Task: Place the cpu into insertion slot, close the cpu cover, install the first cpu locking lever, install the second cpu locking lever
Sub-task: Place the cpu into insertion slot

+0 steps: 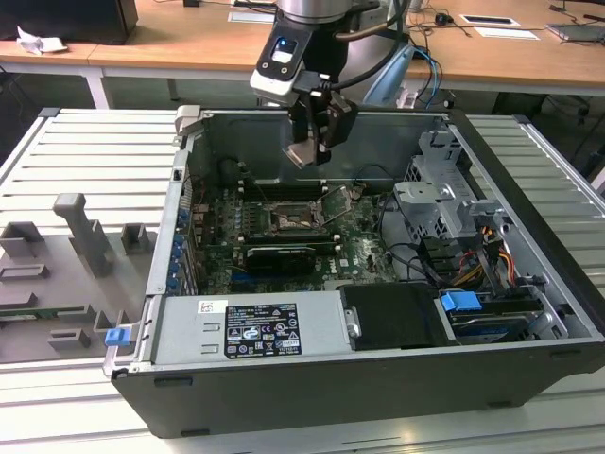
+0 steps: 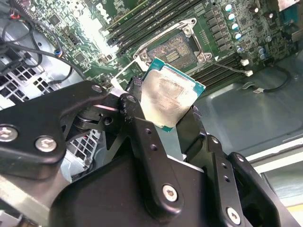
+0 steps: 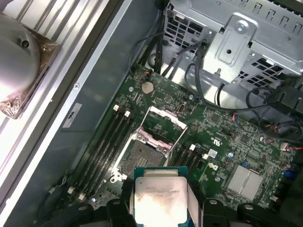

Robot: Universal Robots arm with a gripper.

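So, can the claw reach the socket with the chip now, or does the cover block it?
Probably yes. The cover stands swung open beside the socket, whose pin field lies bare, and nothing shows between it and the chip held in the claw above.

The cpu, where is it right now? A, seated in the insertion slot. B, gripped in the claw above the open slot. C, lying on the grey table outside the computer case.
B: the cpu is clamped in the claw above the board, while the insertion slot sits empty with its cpu cover swung up.
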